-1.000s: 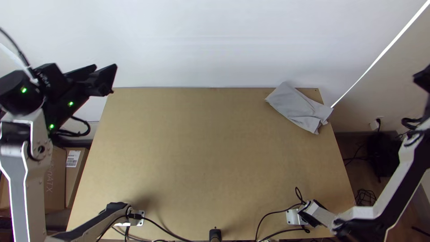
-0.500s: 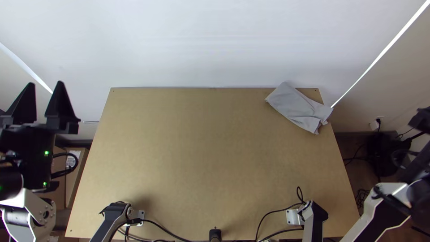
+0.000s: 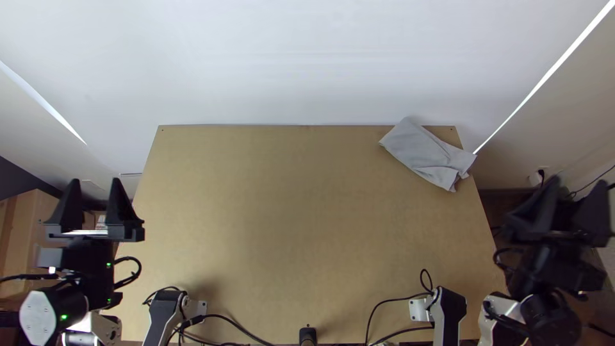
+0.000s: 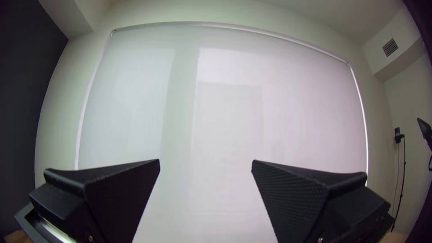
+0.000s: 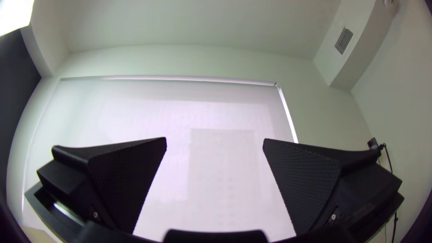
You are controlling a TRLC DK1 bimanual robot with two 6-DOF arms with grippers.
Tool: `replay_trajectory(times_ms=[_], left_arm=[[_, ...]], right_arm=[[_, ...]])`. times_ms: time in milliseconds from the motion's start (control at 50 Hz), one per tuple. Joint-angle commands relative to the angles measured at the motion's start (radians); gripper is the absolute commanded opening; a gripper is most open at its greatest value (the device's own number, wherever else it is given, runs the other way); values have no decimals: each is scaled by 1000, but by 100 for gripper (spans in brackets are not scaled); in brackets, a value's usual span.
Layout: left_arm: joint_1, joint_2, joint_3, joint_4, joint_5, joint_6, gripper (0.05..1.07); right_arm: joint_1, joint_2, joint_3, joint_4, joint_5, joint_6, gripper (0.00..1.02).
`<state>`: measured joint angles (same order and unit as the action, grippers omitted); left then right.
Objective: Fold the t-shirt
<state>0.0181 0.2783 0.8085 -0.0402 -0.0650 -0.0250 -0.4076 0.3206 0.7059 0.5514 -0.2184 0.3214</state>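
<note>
Grey t-shirt (image 3: 426,154) sits at the far right corner of the wooden surface (image 3: 288,224), lying skewed in a compact folded bundle, one end rumpled and poking past the right edge. Both sets of jaws released, nothing between them: left gripper (image 3: 96,182) off the left side, fingers wide apart; right gripper (image 5: 215,140) off the right side, also spread. Looks like the folding is done or parked, hard to say which. Main risk is that overhanging end — a brush from the right gripper on its way back in could drag the bundle off the edge or open up the folds. If another fold or a tidy-up is wanted, pinching at the creased end might catch a single layer and pull it loose; a corner this far out also leaves little backing under the cloth, so pressing there could tip it over. Skewed lie could make any new fold come out crooked. Versus the earlier top views: the left gripper was higher in the picture, first pointing sideways, now lower down and pointing up the picture; the right gripper has swung into fuller view at the right edge — t-shirt unchanged, same spot, same shape.
</note>
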Motion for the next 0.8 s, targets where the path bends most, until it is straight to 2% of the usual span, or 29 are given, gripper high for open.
replay_trajectory(times_ms=[0,180,220,420,540,660,780], left_arm=[[6,-79,-86,26,-6,2,103],[6,-171,-212,-4,-12,2,103],[6,-200,-253,-4,-12,2,103],[11,-281,-397,-26,-18,2,103],[9,-281,-497,5,-27,0,103],[6,-281,-620,42,-25,0,103],[-9,-281,-716,108,-13,-35,103]], right_arm=[[24,-114,-126,2,-10,30,99],[32,-330,-362,-10,-44,59,99],[46,-333,-418,51,-55,61,99],[75,-331,-500,24,-56,67,99],[138,-331,-592,21,-55,73,99],[171,-331,-695,12,-55,34,99],[174,-330,-703,-148,-55,33,99]])
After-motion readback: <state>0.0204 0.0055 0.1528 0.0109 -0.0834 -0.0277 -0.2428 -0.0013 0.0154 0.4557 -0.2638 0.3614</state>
